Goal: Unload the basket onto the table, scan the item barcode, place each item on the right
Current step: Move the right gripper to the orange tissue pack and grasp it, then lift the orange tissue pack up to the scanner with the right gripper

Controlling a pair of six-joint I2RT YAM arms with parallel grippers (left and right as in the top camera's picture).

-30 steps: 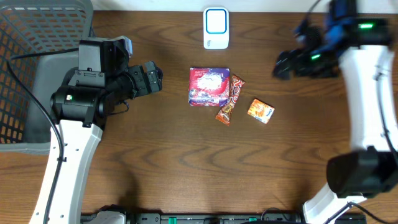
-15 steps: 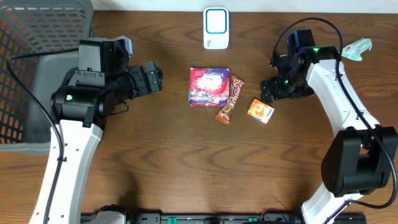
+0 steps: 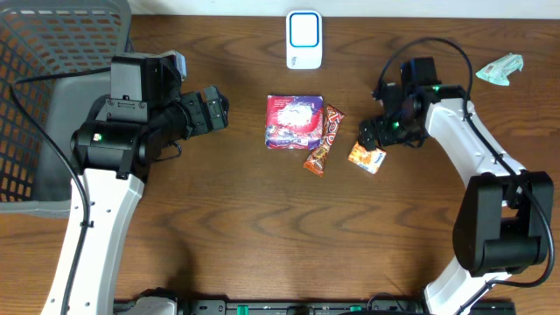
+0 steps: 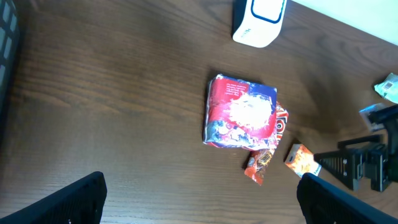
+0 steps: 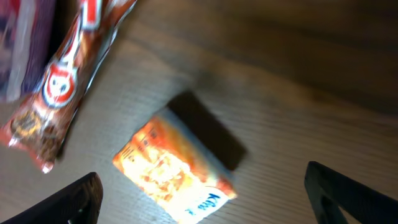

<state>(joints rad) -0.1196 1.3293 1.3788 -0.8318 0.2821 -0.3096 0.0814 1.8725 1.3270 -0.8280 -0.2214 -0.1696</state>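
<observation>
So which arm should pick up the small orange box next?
Right arm. Its jaws stand open over the orange box, framed between them in the wrist view; the left arm sits far off by the basket.

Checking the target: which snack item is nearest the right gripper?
The small orange box, directly under the right gripper; the snack bar and red packet lie farther off.

Overhead view: fixed above, facing straight down, far off. It takes in the whole dark wood-grain counter [image 3: 262, 236] and both arms.

Left wrist view: high over the counter's left part, angled down toward the middle, mid-range. It shows the white plastic scanner with a blue face [image 4: 258, 22], red-and-blue foil packet [image 4: 241, 112], orange-brown wrapped bar [image 4: 264, 158] and small orange cardboard carton [image 4: 302, 160].

Right wrist view: very near, facing down on the carton, with the bar at left.

Shared: carton and bar appear in all three views; scanner in overhead and left wrist views.
</observation>
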